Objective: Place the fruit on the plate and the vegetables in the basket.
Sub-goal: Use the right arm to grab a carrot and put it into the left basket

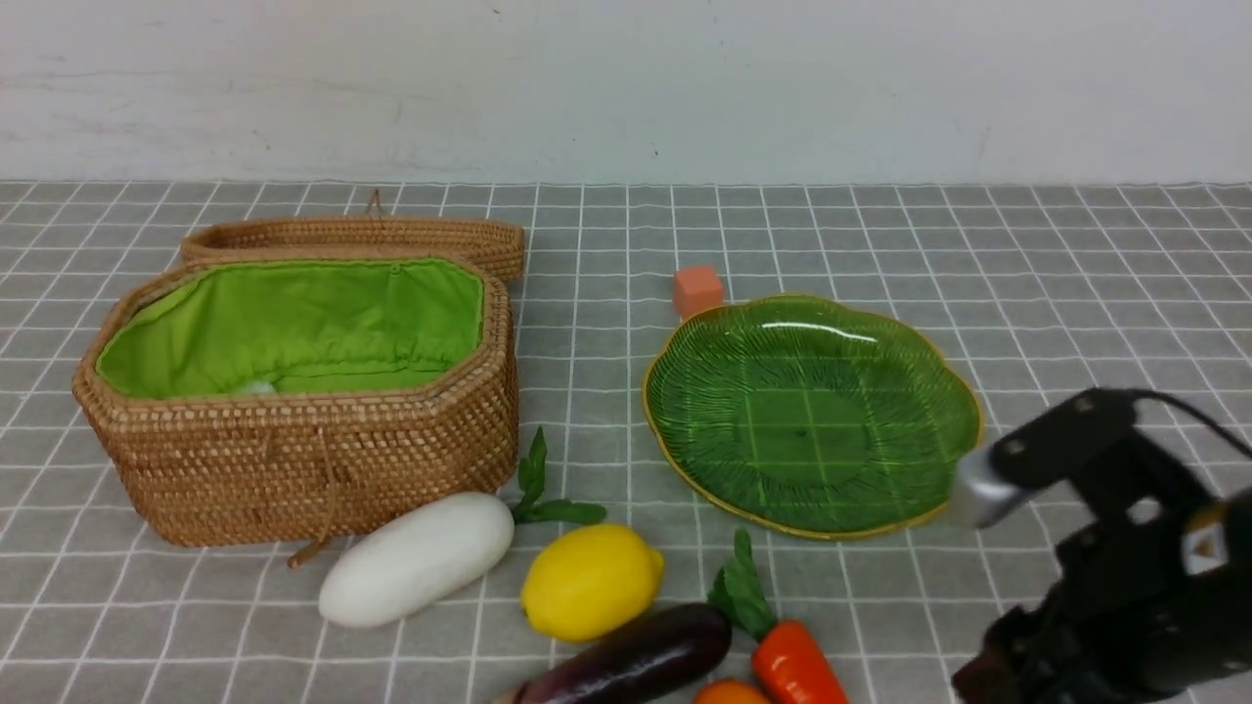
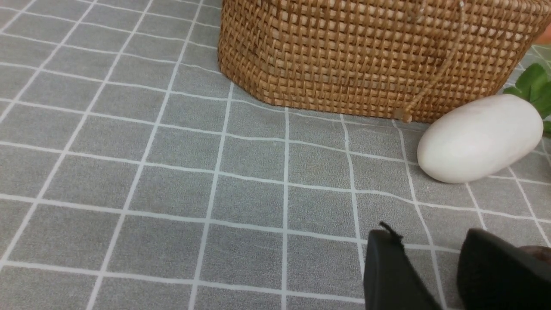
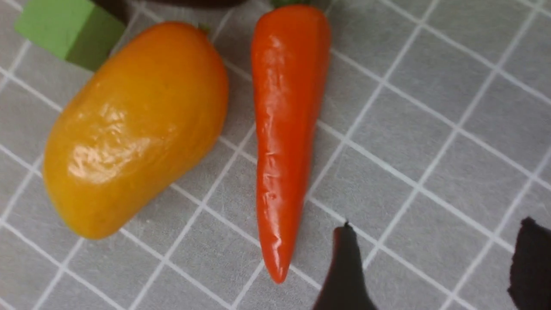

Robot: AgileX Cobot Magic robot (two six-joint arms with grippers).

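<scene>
**Right claw (image 3: 437,224) spread wide near the carrot (image 3: 284,129); the plate (image 1: 812,411) holds no fruit yet.**

Your right claw is spread and empty, its fingers flanking bare cloth just past the carrot's pointed tip, probably so you can straddle the carrot or the mango (image 3: 133,125) close beside it. Your left claw (image 2: 428,234) hangs low over the surface, jaws parted with nothing between them, near the white vegetable (image 1: 416,557), which rests against the basket (image 1: 313,460). From the plate, the basket sits at 9 o'clock with its lid (image 1: 362,235) set behind it, so the green lining is open to drop into. The lemon (image 1: 590,581) and the aubergine (image 1: 636,657) lie at about 7 o'clock, and the carrot lies at 6 o'clock. I judge the carrot the handier pick, with the right claw close by.
</scene>
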